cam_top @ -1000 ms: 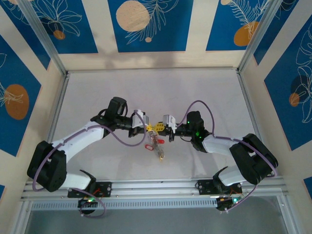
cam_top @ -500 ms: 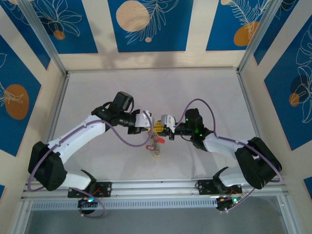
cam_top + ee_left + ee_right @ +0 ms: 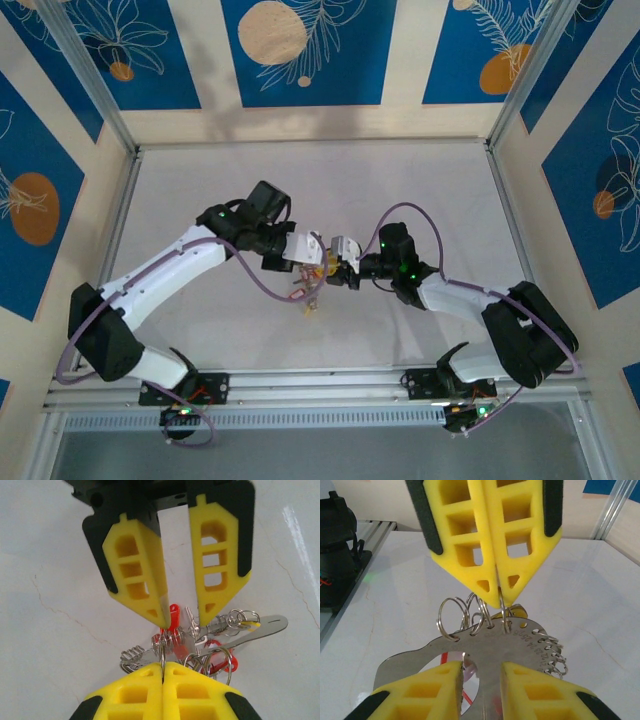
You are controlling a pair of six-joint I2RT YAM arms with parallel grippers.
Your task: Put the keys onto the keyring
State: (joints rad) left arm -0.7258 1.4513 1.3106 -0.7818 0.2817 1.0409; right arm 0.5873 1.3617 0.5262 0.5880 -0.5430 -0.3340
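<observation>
I judge this is mid-threading: my left hand (image 3: 163, 665) is pinched shut on the keyring (image 3: 162, 655) wire, with the keys (image 3: 173, 620) dangling over the worktop (image 3: 60, 645), while my right hand (image 3: 481, 667) stands slightly parted astride the flat metal plate (image 3: 485, 650), so next it must close on it and steer finely.

white cracked table (image 3: 420, 180); blue floral wall panels (image 3: 340, 60)

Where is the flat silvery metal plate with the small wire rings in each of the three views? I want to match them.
Right wrist: the flat silvery metal plate lies lower centre, inside the open right end effector.
Left wrist: right of centre, a strip pointing right.
Top external: too small to single out, inside the bunch hanging between both arms.
Shared landmark: the shut yellow left end effector, pinching a wire ring.
</observation>
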